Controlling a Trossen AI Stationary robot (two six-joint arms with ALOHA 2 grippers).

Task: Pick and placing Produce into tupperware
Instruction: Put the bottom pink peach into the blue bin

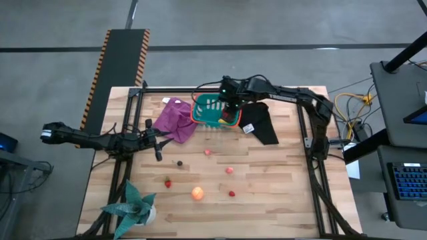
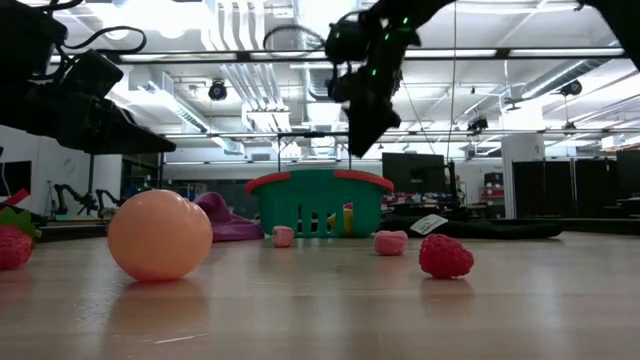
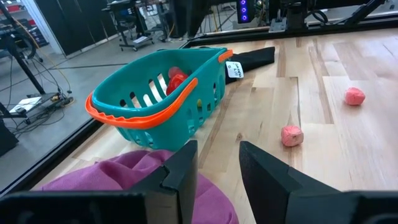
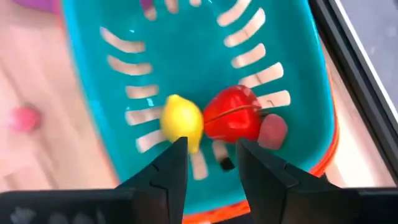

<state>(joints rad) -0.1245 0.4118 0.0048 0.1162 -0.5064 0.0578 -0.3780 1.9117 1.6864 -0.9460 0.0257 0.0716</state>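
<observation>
Right tool point(image 4: 210, 163) hangs empty, fingers apart, directly over the teal tupperware point(image 1: 205, 110) holding yellow lemon point(image 4: 181, 121), red pepper point(image 4: 233, 115) and a pink piece point(image 4: 272, 131); left tool point(image 3: 217, 167), also released, hovers low over the purple cloth point(image 1: 175, 119), tabletop's left side.

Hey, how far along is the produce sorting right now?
Done: the lemon, red pepper and a pinkish piece lie in the tupperware. In hand: nothing; the right gripper hangs open above it. Left: the orange ball and several small pieces on the table.
</observation>
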